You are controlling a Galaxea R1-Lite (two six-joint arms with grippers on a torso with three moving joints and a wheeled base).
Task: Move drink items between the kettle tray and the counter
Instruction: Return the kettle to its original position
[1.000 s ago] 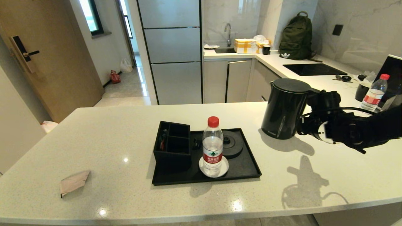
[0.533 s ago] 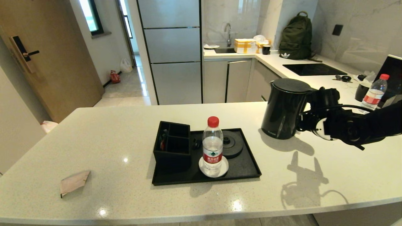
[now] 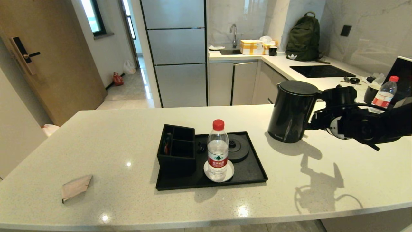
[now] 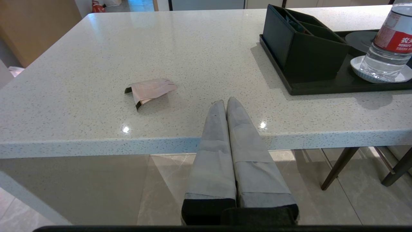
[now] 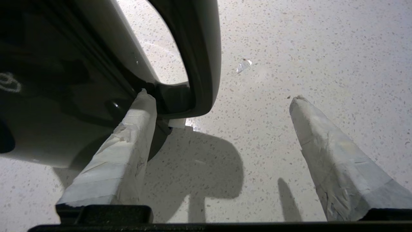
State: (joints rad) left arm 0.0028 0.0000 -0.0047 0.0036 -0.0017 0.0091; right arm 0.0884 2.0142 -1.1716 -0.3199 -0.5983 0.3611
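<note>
The black kettle (image 3: 291,111) stands on the pale counter (image 3: 128,135), to the right of the black kettle tray (image 3: 254,174). My right gripper (image 3: 318,120) is open beside its loop handle (image 5: 201,64); one fingertip (image 5: 145,100) touches the handle's foot, the other (image 5: 299,103) hangs free over the stone. The pinkish sachet (image 3: 76,187) lies on the counter at the front left, also in the left wrist view (image 4: 150,90). My left gripper (image 4: 225,102) is shut and empty at the counter's front edge.
On the tray stand a divided black box (image 3: 176,149), a water bottle (image 3: 218,149) on a white saucer and the round kettle base (image 3: 238,147). A second bottle (image 3: 383,93) and a dark cup (image 3: 370,93) stand at the far right behind my right arm.
My right arm has risen and drawn back a little to the right, away from the kettle. The kettle has stayed where it stood.
</note>
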